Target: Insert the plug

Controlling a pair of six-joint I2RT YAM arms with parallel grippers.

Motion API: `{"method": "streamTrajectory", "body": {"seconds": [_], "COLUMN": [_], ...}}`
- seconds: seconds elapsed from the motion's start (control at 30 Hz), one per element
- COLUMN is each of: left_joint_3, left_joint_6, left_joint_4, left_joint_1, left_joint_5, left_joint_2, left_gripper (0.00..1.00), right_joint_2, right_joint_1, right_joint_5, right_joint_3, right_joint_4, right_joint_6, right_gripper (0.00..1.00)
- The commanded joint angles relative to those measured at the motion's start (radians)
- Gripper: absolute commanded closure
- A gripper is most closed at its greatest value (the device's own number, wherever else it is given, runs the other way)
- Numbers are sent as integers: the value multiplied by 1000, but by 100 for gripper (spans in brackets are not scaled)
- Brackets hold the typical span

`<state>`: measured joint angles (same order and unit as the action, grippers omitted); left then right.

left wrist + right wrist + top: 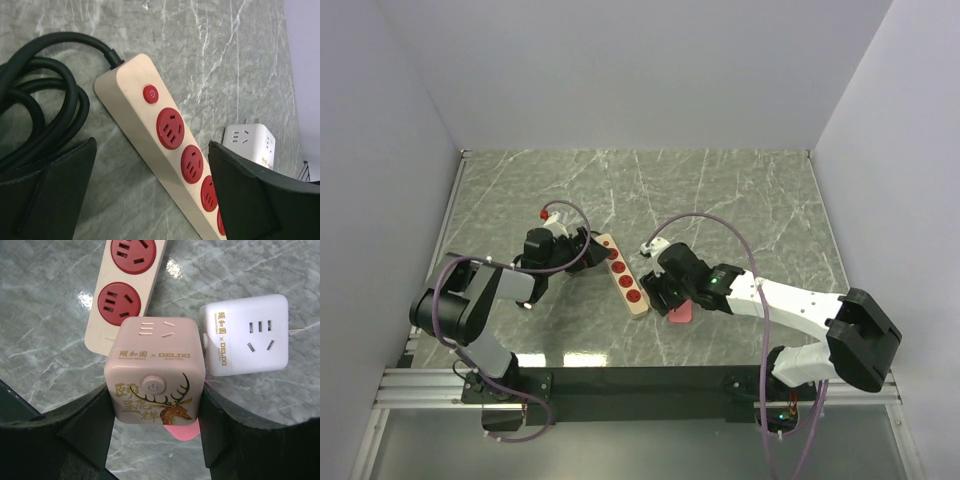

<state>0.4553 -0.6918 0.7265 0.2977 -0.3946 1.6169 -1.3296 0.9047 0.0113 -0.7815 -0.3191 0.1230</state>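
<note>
On the green marbled counter (720, 190) lies a long beige power strip with round red sockets and a red switch (135, 100). Its thick black cable (40, 100) is coiled beside the switch end. The left end effector (150, 165) stands with its jaws wide apart and holds nothing. The strip runs between its fingers, whose dark pads cover the strip's far sockets in the left wrist view, and contact cannot be judged.

The right end effector (155, 390) is clamped on the pale pink cube plug with a gold deer print and a push button (155, 365), one finger on each side. The cube sits just short of the strip's free end, apart from it. Its prongs are hidden, and whether it rests on the counter is unclear. In the top view a broad pink piece, separate from the cube, shows beneath the end effector.

A white cube adapter (250, 337) sits just beside the pink one, half hidden in the left wrist view.
</note>
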Motion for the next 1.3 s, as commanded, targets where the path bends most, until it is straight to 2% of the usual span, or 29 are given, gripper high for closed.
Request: {"method": "streamTrajectory", "body": {"seconds": [0.0,0.33,0.93,1.17,1.27], "left_joint_3": [32,6,-17,-33,-35], "left_joint_6": [12,9,49,97,106], "left_joint_4": [79,117,113,100,138], "left_joint_1": [-3,-2,-2,0,0], "left_joint_5": [-13,-39,-53,-55,-107], "left_joint_2": [14,-17,-55,-68,-45], "left_gripper": [0,1,0,0,0], "right_joint_2": [33,-34,-147,-165,-137], "right_joint_1": [7,28,149,157,157], "right_joint_5": [44,-2,-304,-289,-240], "right_joint_3": [-22,-38,-100,-177,-234], "right_joint_4": [3,94,279,160,59], "right_joint_6": [33,40,1,-75,-114], "right_gripper": [100,100,100,100,100]}}
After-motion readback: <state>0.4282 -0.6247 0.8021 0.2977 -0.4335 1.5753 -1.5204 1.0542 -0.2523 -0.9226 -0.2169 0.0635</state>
